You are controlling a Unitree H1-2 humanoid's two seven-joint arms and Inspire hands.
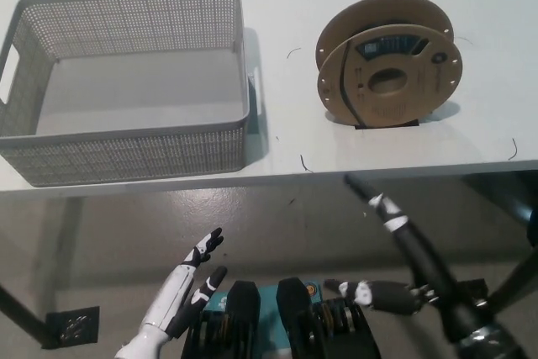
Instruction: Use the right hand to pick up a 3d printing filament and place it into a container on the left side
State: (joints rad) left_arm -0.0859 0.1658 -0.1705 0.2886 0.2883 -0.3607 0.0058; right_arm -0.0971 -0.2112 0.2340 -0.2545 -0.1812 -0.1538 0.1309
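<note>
Cardboard flanges catch the eye first: the filament spool [389, 75] stands on its edge on the white bench [277, 136], toward the right side, its round face tilted slightly up so the centre hole and the dark label show. No filament shows between the two brown flanges. Nothing touches the spool.

Well apart from it, on the left of the bench, sits the grey container [126, 81], a perforated plastic basket with a handle slot in its left wall. Its floor is bare and it rests close to the front edge of the bench.

A few thin dark strands [303, 162] lie loose on the bench surface between and around the two things.

Below the front edge of the bench, both arms hang low. The black right robot hand [395, 245] is open and holds nothing, with one long finger reaching up toward the bench edge and another stretched sideways lower down. It is under the spool's side of the bench, not yet over the top. The white left robot hand [189, 287] rests at the lower left, also open and empty, its dark-tipped fingers spread and pointing up.
</note>
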